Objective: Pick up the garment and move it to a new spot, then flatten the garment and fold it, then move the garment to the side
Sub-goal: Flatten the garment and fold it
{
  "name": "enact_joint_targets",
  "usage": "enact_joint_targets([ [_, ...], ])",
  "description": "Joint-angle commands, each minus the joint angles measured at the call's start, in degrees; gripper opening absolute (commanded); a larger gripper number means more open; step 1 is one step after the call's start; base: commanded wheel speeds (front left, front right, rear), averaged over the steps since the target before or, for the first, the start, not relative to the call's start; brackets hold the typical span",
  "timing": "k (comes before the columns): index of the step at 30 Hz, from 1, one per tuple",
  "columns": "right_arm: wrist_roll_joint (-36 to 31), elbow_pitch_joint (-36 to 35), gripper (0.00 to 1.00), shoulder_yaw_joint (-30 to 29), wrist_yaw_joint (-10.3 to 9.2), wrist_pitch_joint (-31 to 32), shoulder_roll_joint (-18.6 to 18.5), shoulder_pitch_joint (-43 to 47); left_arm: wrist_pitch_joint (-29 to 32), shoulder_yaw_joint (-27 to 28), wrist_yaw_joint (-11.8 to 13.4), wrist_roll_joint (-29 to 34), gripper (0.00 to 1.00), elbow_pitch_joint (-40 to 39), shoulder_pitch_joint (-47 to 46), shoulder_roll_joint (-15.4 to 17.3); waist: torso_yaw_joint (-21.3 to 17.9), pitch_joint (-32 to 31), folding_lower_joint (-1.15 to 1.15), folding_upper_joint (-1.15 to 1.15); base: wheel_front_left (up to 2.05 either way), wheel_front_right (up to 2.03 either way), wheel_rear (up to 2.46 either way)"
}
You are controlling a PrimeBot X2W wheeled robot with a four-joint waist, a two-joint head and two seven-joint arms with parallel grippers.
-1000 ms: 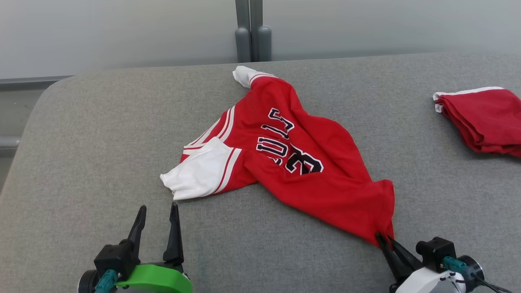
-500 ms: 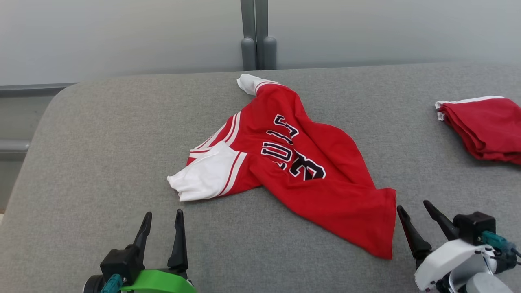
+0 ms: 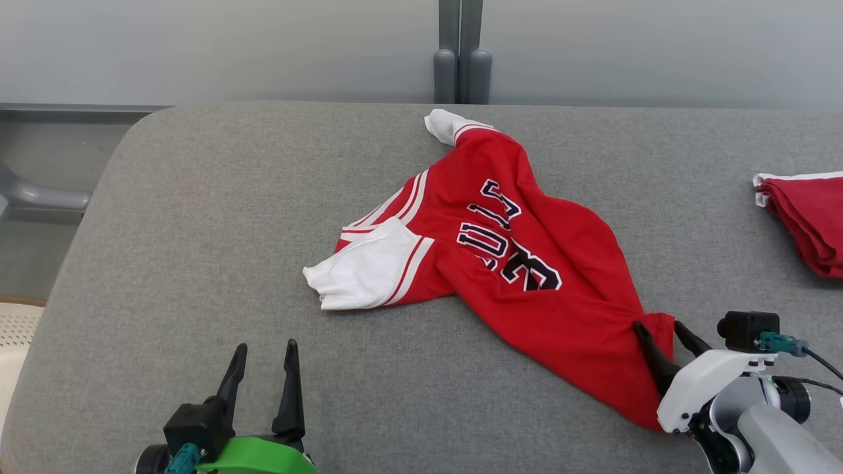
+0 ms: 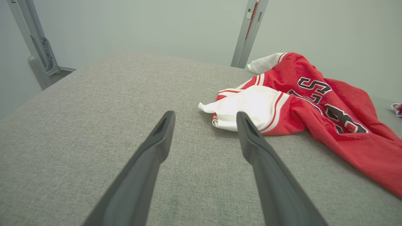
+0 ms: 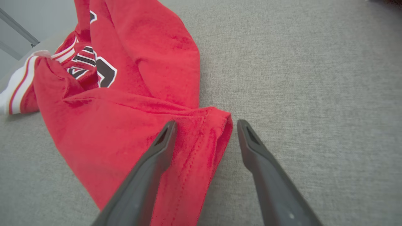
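Note:
The garment is a red jersey with white sleeves and dark lettering, lying crumpled on the grey cushioned surface. It also shows in the left wrist view and the right wrist view. My right gripper is open over the jersey's near right hem corner, one finger above the cloth, the other over bare surface. At the lower left my left gripper stands open with nothing between its fingers, a short way in front of the white sleeve.
A second red cloth, folded, lies at the right edge of the surface. Grey posts stand behind the far edge against a pale wall. The surface's left edge drops off to a floor area.
My right gripper has opened and let go of the jersey's corner, then come back over the hem. The head camera has shifted, so the whole scene sits further right.

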Motion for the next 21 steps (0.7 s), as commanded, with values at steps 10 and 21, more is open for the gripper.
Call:
enact_joint_targets([
  [10, 5.6, -4.0, 0.00, 8.4, 0.00, -5.6, -3.2, -2.9, 0.0, 0.5, 0.3, 0.4, 1.00, -0.3, 0.2, 0.2, -1.3, -0.1, 0.00, 0.00, 0.00, 0.00, 0.00],
  [21, 6.7, -23.8, 0.00, 26.0, 0.00, -6.0, -11.3, 4.2, 0.0, 1.0, 0.4, -0.1, 1.00, -0.7, 0.8, 0.2, -4.8, -0.6, 0.00, 0.00, 0.00, 0.00, 0.00],
])
